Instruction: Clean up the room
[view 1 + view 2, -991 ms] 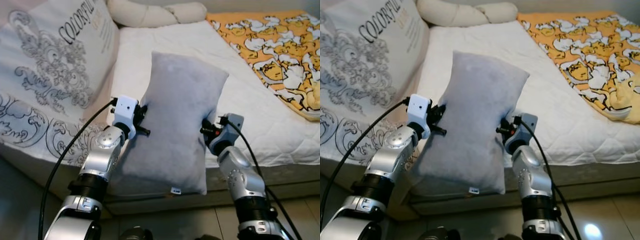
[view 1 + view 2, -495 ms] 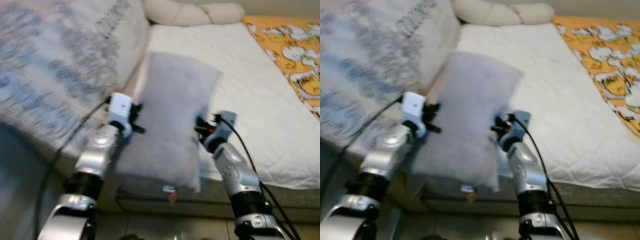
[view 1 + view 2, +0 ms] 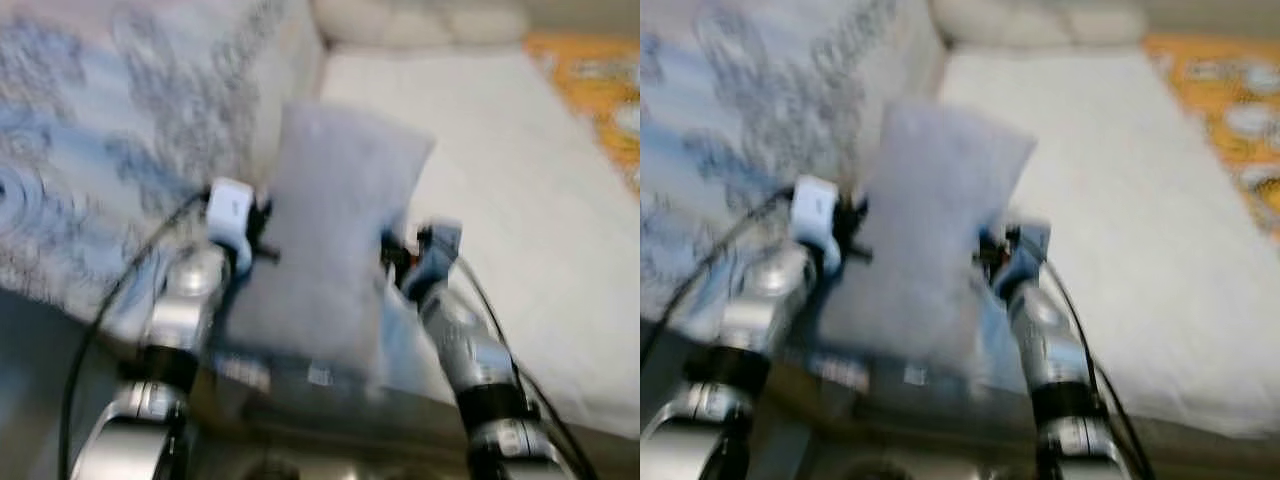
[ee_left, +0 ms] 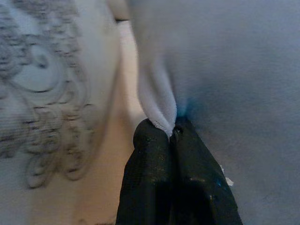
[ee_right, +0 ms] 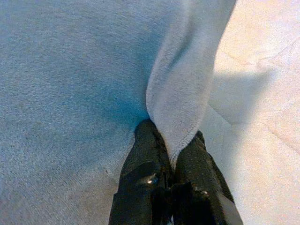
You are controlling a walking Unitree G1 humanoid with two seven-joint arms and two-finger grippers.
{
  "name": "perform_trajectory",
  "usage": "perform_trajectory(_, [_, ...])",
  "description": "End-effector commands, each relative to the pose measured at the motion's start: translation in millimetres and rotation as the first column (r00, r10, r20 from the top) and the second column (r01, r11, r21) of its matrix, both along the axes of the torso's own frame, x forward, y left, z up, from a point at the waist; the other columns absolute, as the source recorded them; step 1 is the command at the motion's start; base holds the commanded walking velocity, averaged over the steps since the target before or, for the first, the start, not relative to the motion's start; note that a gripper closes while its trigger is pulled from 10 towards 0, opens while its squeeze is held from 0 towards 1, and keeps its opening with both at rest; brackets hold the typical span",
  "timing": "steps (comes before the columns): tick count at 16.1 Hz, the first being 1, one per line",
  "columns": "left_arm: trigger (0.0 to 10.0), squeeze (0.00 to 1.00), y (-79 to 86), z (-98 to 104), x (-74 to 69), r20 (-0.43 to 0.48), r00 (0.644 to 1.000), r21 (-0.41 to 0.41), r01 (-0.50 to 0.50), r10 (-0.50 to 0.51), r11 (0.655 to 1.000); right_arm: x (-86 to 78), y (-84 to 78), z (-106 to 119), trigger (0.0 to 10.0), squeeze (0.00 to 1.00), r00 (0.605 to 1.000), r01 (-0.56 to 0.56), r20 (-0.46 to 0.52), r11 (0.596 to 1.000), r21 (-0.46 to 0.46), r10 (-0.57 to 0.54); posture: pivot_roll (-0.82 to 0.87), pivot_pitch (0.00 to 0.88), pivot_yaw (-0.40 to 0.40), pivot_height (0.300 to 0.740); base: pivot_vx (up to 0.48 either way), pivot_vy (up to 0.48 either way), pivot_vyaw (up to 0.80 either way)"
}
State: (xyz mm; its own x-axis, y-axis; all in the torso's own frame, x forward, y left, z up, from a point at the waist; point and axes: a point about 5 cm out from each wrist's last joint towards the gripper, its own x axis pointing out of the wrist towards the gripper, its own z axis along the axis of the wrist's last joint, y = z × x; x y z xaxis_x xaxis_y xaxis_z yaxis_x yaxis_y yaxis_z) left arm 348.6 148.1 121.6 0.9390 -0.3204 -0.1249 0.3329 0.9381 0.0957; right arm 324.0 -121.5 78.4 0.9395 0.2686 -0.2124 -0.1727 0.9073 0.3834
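A grey plush pillow (image 3: 340, 230) hangs upright between my two arms, above the near edge of the white bed (image 3: 520, 200). My left gripper (image 4: 172, 133) is shut on a pinched fold of the pillow's left edge. On the pillow's right edge my right gripper (image 5: 174, 154) is shut on another fold. In the eye views both wrists press against the pillow's sides, the left gripper (image 3: 262, 232) and the right gripper (image 3: 395, 262). These views are blurred.
A large white cushion with grey scroll pattern (image 3: 110, 150) leans at the left of the bed. A cream bolster (image 3: 420, 18) lies at the bed's far end. An orange patterned blanket (image 3: 605, 90) covers the right side. The bed's front edge (image 3: 330, 385) is just below the pillow.
The whole picture has shifted and blurred, so the camera has moved, swinging left. Both grippers still hold the pillow at its sides in the same way.
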Motion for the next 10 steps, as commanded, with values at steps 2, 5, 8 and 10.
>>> perform_trajectory(2, [10.0, 0.0, -12.3, 11.7, 4.4, 0.047, 0.998, -0.001, 0.036, -0.036, 0.999, 2.8, -15.4, 4.3, 10.0, 0.0, 0.999, 0.048, 0.025, 0.999, -0.017, -0.047, 0.01, 0.0, 0.048, 0.74, 0.315, 0.0, 0.0])
perform_trajectory(5, [10.0, 0.0, -11.8, 13.0, 6.6, 0.048, 0.998, 0.002, 0.037, -0.037, 0.999, 3.2, -14.2, 3.6, 10.0, 0.0, 0.999, 0.048, 0.023, 0.999, -0.019, -0.048, 0.0, 0.0, 0.051, 0.74, 0.315, 0.0, 0.0])
perform_trajectory(8, [10.0, 0.0, -12.9, 13.4, 7.3, 0.048, 0.998, 0.002, 0.041, -0.041, 0.999, 3.4, -14.7, 3.5, 10.0, 0.0, 0.998, 0.052, 0.024, 0.998, -0.02, -0.051, -0.01, 0.0, 0.062, 0.74, 0.316, 0.0, 0.0])
perform_trajectory(10, [10.0, 0.0, -13.6, 12.7, 7.1, 0.045, 0.998, 0.001, 0.044, -0.044, 0.999, 3.0, -14.9, 4.0, 10.0, 0.0, 0.998, 0.05, 0.029, 0.999, -0.02, -0.049, -0.01, 0.0, 0.063, 0.74, 0.317, 0.0, 0.0])
